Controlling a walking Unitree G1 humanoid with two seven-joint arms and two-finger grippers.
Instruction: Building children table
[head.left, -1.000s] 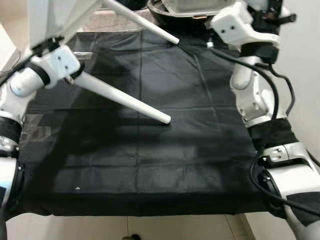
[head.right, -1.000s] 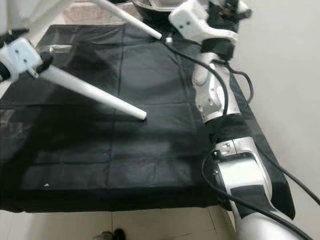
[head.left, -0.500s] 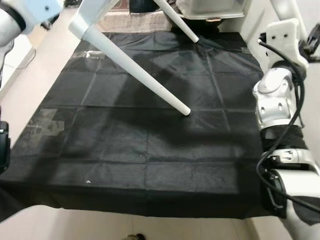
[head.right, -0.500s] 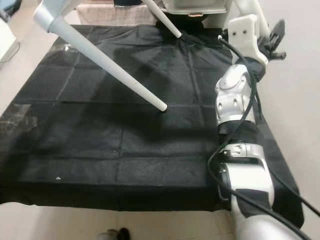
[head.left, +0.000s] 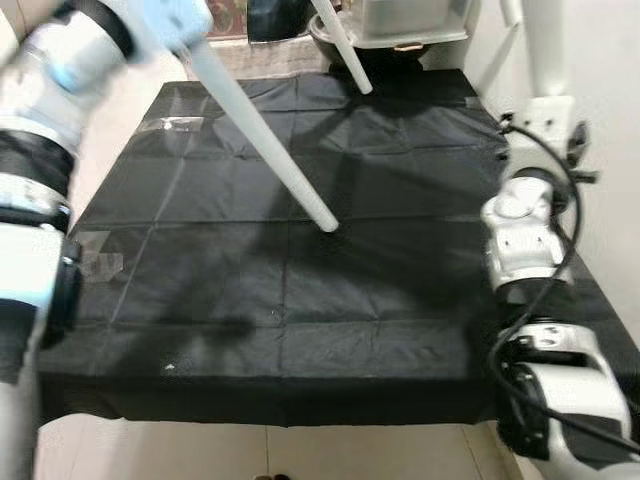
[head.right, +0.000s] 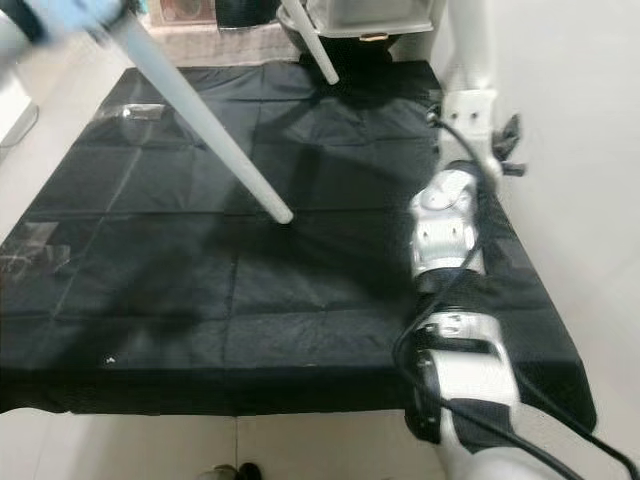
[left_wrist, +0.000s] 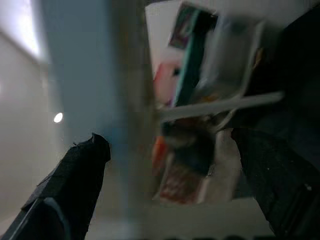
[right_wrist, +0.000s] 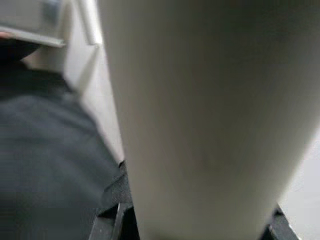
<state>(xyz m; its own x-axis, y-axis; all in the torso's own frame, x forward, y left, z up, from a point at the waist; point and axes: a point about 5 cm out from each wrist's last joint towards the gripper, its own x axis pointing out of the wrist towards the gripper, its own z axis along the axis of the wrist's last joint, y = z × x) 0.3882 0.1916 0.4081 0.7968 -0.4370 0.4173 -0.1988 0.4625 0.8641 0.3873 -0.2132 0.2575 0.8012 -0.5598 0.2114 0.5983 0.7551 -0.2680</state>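
Observation:
I hold a white children's table up in the air over a black sheet (head.left: 250, 300). One long white leg (head.left: 262, 135) slants down from the upper left, its tip (head.left: 327, 222) hanging just above the sheet's middle. A second leg (head.left: 345, 50) points down at the far edge. My left gripper (left_wrist: 165, 140) is at the upper left, blurred, open near the top of the long leg. My right arm (head.left: 525, 230) reaches straight up at the right; the right gripper (right_wrist: 195, 225) is shut on a thick white leg (right_wrist: 210, 110).
The black sheet is spread on a table top above a pale tiled floor (head.left: 120, 450), with tape patches (head.left: 100, 265) at its left side. A grey bin and dark bowl (head.left: 400, 25) stand at the far edge. A white wall (head.right: 580, 150) runs along the right. Cables (head.left: 520, 330) loop along my right arm.
My left arm has risen and my right arm has lowered, tilting the table. The long leg now hangs steeper, its tip still over the sheet's middle. The camera view has shifted and shows more of the sheet.

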